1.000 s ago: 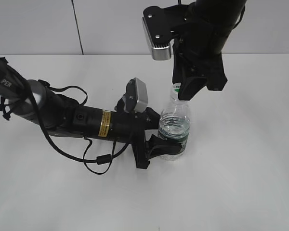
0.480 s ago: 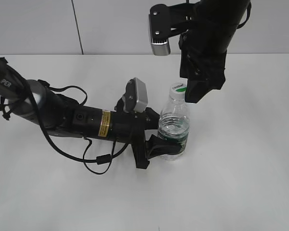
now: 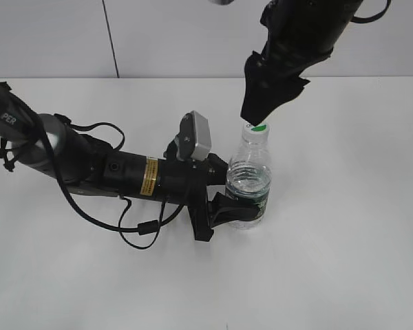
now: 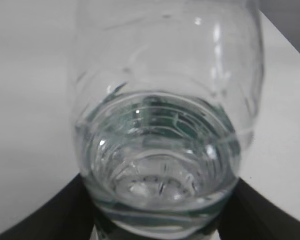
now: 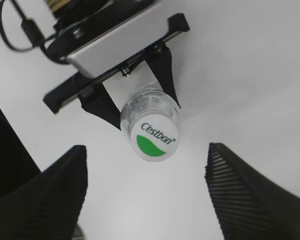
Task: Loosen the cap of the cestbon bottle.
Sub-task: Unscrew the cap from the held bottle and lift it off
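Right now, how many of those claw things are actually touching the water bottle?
1. The left gripper is shut around the cestbon bottle at its green label. The right gripper hangs open just above the cap, its fingers spread either side without touching it.

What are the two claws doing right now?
Left gripper: shut on the cestbon bottle.
Right gripper: open above the cap, not touching it.

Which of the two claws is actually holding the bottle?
The left gripper, lying low along the table, clamps the bottle at its green label. The right gripper hangs open above the cap, touching nothing.
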You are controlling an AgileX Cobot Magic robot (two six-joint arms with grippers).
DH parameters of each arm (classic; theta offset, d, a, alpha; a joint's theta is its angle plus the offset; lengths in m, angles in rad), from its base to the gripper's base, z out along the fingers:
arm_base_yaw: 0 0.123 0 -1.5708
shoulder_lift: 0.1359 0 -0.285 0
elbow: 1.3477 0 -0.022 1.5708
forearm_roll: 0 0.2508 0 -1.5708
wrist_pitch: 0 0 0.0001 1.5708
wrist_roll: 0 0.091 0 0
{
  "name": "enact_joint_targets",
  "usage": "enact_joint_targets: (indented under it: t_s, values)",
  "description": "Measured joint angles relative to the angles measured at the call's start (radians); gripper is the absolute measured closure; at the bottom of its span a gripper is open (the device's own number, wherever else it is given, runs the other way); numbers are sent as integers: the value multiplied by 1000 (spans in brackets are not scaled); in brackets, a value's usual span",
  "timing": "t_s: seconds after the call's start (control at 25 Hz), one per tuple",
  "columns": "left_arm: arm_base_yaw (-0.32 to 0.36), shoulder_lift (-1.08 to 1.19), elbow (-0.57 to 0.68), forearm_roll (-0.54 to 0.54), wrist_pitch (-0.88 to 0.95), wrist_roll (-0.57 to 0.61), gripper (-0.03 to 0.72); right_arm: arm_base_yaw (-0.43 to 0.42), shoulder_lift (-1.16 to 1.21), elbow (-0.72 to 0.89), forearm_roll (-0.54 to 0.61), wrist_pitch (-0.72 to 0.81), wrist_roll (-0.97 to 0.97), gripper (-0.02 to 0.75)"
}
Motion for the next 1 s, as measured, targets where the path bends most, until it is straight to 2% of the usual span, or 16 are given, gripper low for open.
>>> enact_joint_targets:
  t_s: [0.2,0.32,0.48,1.0]
  values:
    - [0,0,0,0,0,0,276,0,0,0,0,0,610,174]
    - [0,0,0,0,0,0,276,0,0,0,1,0,797,186]
    - [0,0,0,0,0,0,276,0,19,0,11,0,865,201]
    - [0,0,0,0,1,0,276,0,106,0,17,0,892,210]
